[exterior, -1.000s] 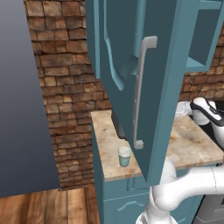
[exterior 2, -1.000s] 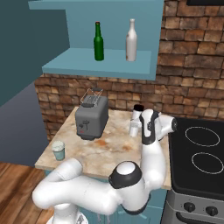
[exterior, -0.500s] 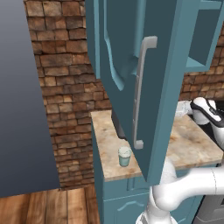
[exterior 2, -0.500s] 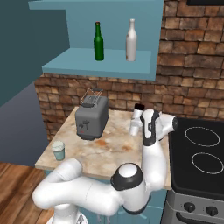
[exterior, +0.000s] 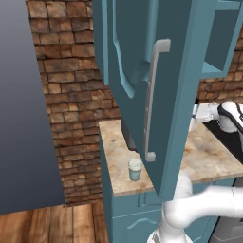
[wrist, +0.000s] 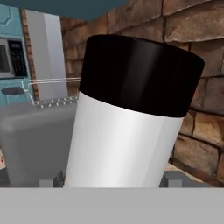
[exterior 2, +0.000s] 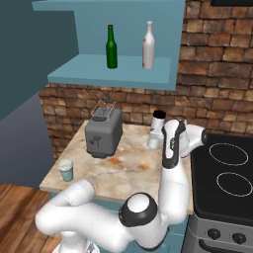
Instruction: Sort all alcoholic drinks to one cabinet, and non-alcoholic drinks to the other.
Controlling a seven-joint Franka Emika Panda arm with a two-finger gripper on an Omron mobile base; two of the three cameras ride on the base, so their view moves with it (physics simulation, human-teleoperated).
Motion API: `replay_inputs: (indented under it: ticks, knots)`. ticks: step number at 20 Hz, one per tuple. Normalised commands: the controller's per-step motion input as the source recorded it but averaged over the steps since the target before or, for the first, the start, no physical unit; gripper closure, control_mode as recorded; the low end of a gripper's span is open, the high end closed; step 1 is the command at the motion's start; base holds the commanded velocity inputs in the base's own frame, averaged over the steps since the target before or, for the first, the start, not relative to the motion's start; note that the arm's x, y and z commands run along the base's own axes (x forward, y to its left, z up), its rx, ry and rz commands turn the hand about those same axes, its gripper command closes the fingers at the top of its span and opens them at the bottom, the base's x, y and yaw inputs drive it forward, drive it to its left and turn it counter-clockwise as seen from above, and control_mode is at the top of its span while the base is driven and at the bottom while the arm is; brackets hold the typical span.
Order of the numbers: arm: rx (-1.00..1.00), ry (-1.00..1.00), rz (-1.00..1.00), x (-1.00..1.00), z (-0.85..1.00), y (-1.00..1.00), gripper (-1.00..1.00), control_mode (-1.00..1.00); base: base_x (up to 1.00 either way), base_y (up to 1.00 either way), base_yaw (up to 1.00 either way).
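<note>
Marble counter, brick wall

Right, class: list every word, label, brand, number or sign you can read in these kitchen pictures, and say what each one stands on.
No readable text anywhere.
White flask with black cap: plain, no label.
Green bottle and cream-white bottle on the shelf: no labels visible.
Small cup with greenish band: no print legible.
Toaster: a small red mark on its front, too small to read.
Microwave panel in the hand view: markings blurred, unreadable.
</note>
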Motion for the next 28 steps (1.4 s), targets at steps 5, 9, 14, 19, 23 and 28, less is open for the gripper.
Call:
replay_inputs:
  ticks: [5, 9, 14, 19, 23, 28]
  knots:
    - [-0.06, -0.25, 0.00, -0.98, 0.55, 0.02, 1.00, -1.00, 0.00, 0.00, 0.00]
    - [-0.10, -0.19, 0.00, -1.00, 0.24, 0.22, 1.00, -1.00, 0.00, 0.00, 0.00]
    - [-0.07, -0.05, -0.03, -1.00, 0.38, 0.24, 1.00, -1.00, 0.00, 0.00, 0.00]
    - [-0.04, 0.00, -0.01, -0.93, 0.88, 0.14, 1.00, -1.00, 0.00, 0.00, 0.00]
    - [0.00, 0.02, 0.00, -0.96, 1.00, 0.06, 1.00, -1.00, 0.00, 0.00, 0.00]
    - [0.00, 0.03, 0.00, -0.87, 0.73, 0.28, 1.00, -1.00, 0.00, 0.00, 0.00]
